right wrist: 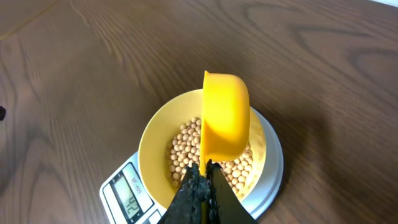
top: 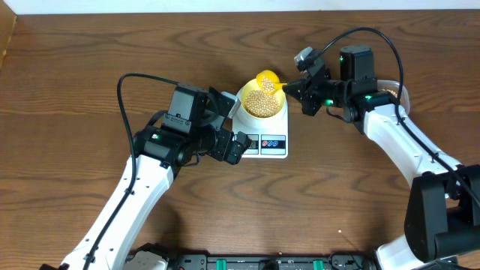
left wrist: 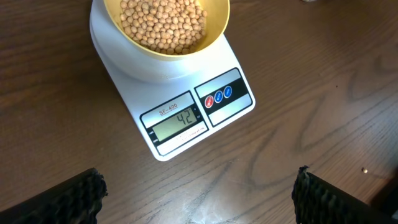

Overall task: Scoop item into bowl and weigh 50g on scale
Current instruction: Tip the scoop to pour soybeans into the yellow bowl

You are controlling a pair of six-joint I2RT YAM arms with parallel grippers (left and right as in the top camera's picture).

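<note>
Our left claw point(left wrist: 199, 202) hangs open and empty, likely so its camera reads the scale point(left wrist: 186, 127), showing 42. On it sits the bowl point(right wrist: 149, 146) of soybeans point(left wrist: 163, 22). Beyond, our right claw point(right wrist: 202, 183) grips the yellow measuring spoon point(right wrist: 225, 115) by its handle, tipped over the bowl to top up.

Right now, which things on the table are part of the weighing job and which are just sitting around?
In the job: beans, in the bowl; the bowl, on the scale; yellow spoon, tipped over the bowl in the shut right gripper.
Just sitting: left gripper, open and empty beside the scale; the wooden table.
</note>
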